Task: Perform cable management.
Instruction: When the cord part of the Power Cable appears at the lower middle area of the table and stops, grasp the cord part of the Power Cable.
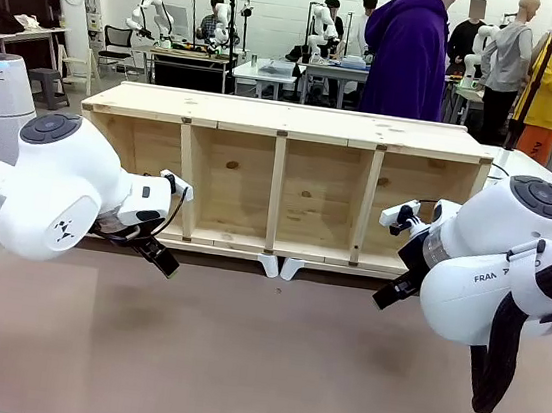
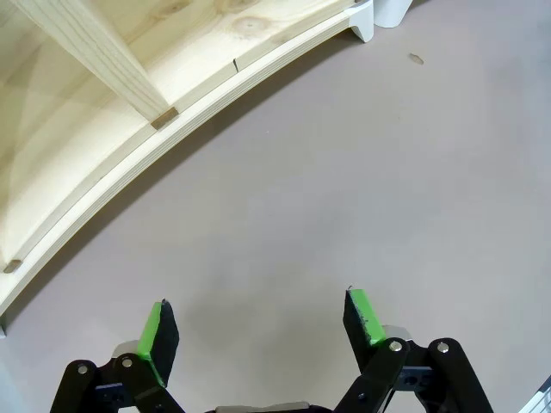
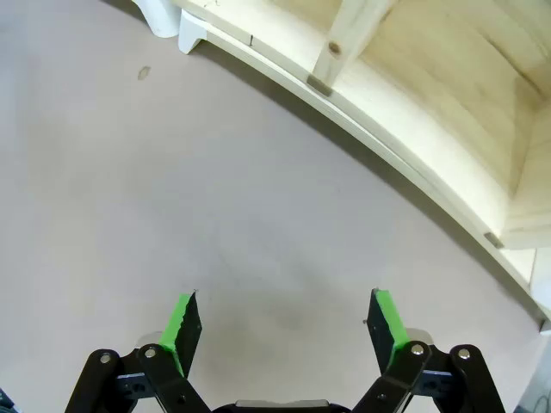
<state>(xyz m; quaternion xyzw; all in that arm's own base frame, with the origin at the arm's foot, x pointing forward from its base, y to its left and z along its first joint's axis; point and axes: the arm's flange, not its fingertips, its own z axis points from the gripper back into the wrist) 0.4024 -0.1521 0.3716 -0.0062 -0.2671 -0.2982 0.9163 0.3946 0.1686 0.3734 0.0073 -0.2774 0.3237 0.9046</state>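
The left tool (image 1: 163, 261) (image 2: 258, 323) stands spread, its green pads (image 2: 153, 331) well apart with nothing between them; it hangs over bare brown worktop (image 1: 266, 367) (image 2: 362, 189), just off the front edge of the wooden shelf (image 1: 287, 117) (image 2: 52, 129), which in its wrist view runs from 9 to 1 o'clock. The right tool (image 1: 386, 296) (image 3: 284, 323) is spread too, pads (image 3: 386, 320) apart and holding nothing, over the same worktop (image 3: 129, 172); the shelf (image 3: 448, 103) crosses its wrist view from 12 to 4 o'clock. In the front view the left tool sits at 8 o'clock of the shelf and the right at 4 o'clock, both near its base. Two white feet (image 1: 281, 266) meet under the shelf's middle. A thin black line, the cable (image 1: 502, 172) as far as I can tell, curves off the shelf's top corner at 2 o'clock, well apart from both tools. A person (image 1: 406, 51) in purple stands behind the shelf at 12 o'clock.
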